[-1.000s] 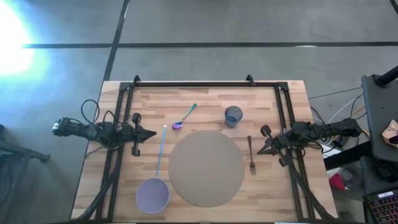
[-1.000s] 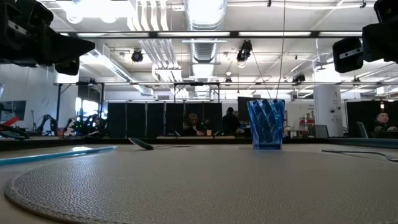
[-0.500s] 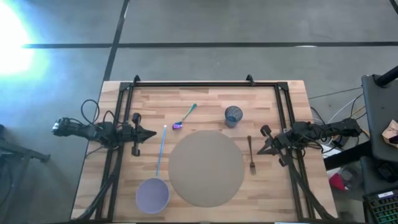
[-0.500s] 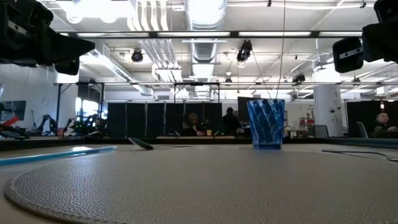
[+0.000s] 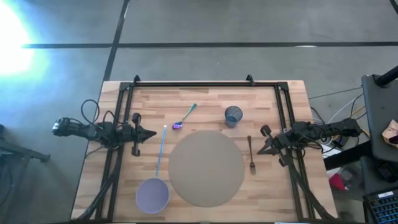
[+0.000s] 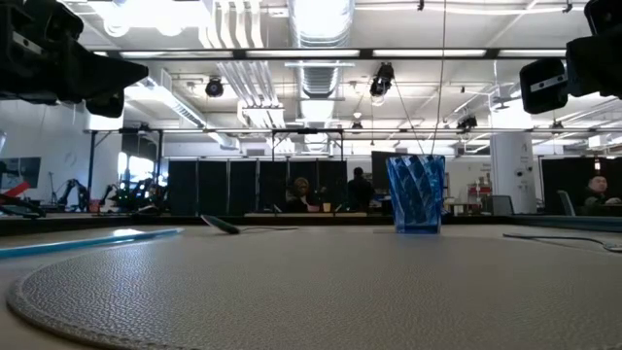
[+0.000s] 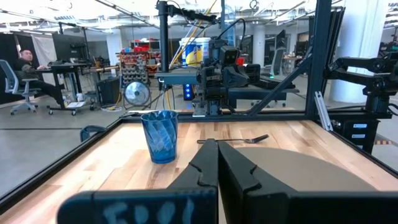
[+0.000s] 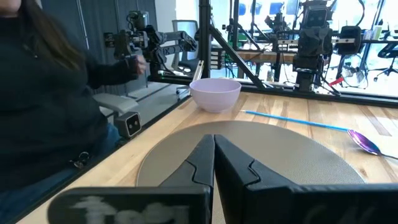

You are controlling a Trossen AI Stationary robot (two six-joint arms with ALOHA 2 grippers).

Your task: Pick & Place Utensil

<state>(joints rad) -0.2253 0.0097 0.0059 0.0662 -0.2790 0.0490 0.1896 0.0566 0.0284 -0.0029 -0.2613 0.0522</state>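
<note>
Wooden table, seen from above.

- Round grey mat: centre of the table, toward the near edge.
- Fork: flat on the wood just right of the mat, apart from it.
- Spoon: purple bowl, teal handle; beyond the mat's far-left rim.
- Blue cup: upright, beyond the mat, right of the spoon.
- Lilac bowl: near-left of the mat.
- Blue straw: lies between bowl and spoon.
- Left gripper: at the left edge, fingers clenched together, grasping nothing.
- Right gripper: at the right edge, near the fork, fingers pressed together, empty.
- Person in dark sleeve: beside the table.
</note>
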